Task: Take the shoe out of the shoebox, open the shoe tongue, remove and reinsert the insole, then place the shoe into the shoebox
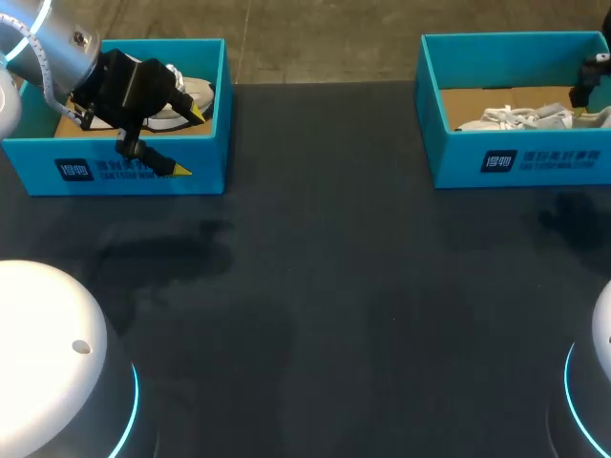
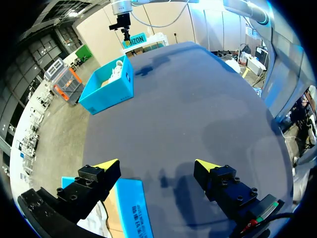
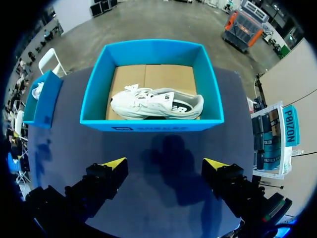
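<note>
Head view: my left gripper (image 1: 186,141) hangs over the front wall of the open-topped blue cardboard shoebox on the left (image 1: 115,172). Its yellow-tipped fingers are spread wide and hold nothing. A white shoe (image 1: 194,92) shows inside this box, behind the gripper. Across the dark table (image 1: 315,305) stands a second blue shoebox on the right (image 1: 516,164), and a white lace-up sneaker (image 1: 520,117) lies on its brown floor. Only a black sliver of my right gripper (image 1: 592,81) shows at that box's far end, so its fingers cannot be judged here. Both box fronts carry white print.

Left wrist view: the left gripper (image 2: 157,166) is wide open and empty. One finger is over the left shoebox (image 2: 131,208) and the other over bare table (image 2: 198,109). The right shoebox (image 2: 109,89) stands well ahead.

Right wrist view: this alone shows the right gripper (image 3: 164,164) spread wide and empty over the table (image 3: 163,148), with the right shoebox (image 3: 151,121) just ahead. The whole sneaker (image 3: 156,104) is plain here, lying lengthwise along the front wall, with a dark insole showing in its opening. The left shoebox (image 3: 44,101) stands well off to one side.
</note>
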